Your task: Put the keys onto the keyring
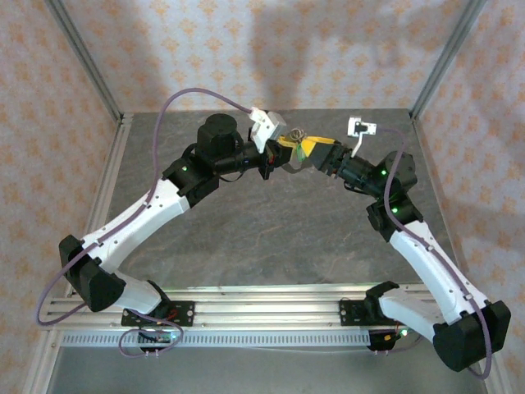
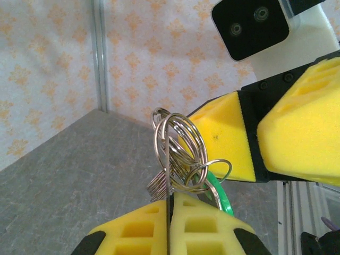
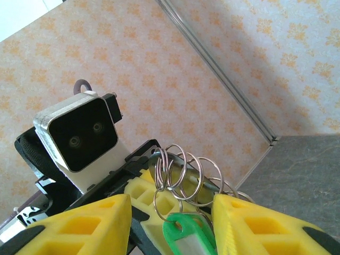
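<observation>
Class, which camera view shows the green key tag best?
The right wrist view: the green key tag hangs large beneath the rings. The left wrist view shows a green edge; the top view, a speck.

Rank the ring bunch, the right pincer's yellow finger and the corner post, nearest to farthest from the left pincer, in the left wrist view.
1. Ring bunch: clamped in the left pincer, centre.
2. Right pincer's yellow finger: behind the rings, to the right.
3. Corner post: far back, upper left.
</observation>
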Available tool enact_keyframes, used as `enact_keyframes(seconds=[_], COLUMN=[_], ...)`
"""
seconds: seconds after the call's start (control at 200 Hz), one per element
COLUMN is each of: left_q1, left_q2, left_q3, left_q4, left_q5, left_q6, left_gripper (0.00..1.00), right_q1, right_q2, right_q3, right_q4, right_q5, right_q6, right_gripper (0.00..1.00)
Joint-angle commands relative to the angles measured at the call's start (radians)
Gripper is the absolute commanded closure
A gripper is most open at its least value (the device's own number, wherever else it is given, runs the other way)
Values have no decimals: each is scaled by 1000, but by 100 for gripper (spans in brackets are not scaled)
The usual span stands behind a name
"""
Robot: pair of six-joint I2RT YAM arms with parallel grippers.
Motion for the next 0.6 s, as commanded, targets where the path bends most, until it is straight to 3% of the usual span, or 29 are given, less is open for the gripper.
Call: enact_keyframes(seconds=[0.0,0.125,0.415,0.596], left_q1=[-17,-18,-18,-18], left_q2=[-11,-10,-1,1], left_q3=[21,24,26,26], left_q4=[57,58,56,56], left_q5=[18,8,-9,1], left_q6=[-4,-3,5,6], left_gripper=[100,100,100,100], right_q1=[26,32,32,32], right_q2=[14,11,-17,-12], right_q3=[9,-7,-31,-37], right_q4=[23,10,-16,-15], right_q5=[-66,-78,-80,-58], right_q6=[-22,-29,-48,-46], right_gripper=[56,57,75,61])
